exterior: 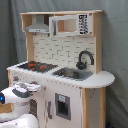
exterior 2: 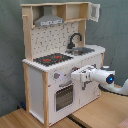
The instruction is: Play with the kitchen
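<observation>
One white robot arm reaches toward the kitchen (exterior 2: 60, 65) in both exterior views, its rounded, glossy casing ending in the hand (exterior 2: 76, 76), which sits right at the white front panel beside the oven door (exterior 2: 63, 96); whether its fingers are apart or together I cannot tell. In the first exterior view the hand (exterior: 34, 88) meets the front face near that view's left corner of the toy, just under the counter edge.

The kitchen stands on a light wooden tabletop (exterior 2: 100, 112), close to its back edge, with bare wood open toward the second exterior view's right. Its body is smooth white board framed by pale wood posts. One oven door with a dark window sits low on the front. On the counter lie one black stovetop (exterior: 36, 65) with red rings and one grey rectangular sink (exterior: 74, 73), with one curved black faucet (exterior: 85, 58) rising behind it. The counter ends in a rounded lip past the sink. Behind, a white tiled back wall climbs to one grey angled hood (exterior: 38, 26) and one upper shelf (exterior: 67, 24) with an open box frame. Grey cloth hangs behind everything.
</observation>
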Available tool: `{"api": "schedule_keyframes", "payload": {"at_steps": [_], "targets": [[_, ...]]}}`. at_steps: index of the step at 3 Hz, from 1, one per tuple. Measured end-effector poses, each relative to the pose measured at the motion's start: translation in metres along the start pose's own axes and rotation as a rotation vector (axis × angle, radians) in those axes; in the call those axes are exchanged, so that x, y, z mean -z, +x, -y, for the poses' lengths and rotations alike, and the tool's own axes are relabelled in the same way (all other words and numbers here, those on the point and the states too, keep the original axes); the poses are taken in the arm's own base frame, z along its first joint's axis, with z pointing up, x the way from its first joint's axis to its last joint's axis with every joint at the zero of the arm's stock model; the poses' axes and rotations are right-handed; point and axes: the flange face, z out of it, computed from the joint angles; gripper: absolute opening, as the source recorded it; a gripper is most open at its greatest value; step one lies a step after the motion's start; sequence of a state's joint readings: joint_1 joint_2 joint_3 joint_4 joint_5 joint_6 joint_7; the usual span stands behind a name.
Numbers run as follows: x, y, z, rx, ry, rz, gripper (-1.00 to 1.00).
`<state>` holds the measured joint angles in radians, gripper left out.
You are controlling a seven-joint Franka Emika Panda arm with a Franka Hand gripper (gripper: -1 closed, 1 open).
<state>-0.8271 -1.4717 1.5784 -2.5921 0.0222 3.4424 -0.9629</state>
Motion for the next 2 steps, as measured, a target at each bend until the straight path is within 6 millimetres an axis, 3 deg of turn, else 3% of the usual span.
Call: {"api": "schedule_keyframes", "payload": {"at_steps": [1, 2], "targets": [[-0.0005, 0.0000, -0.0002, 0.048, 0.009, 0.005, -1.00], [-0.0009, -0.0001, 0.0002, 0.048, 0.011, 0.007, 1.00]]}}
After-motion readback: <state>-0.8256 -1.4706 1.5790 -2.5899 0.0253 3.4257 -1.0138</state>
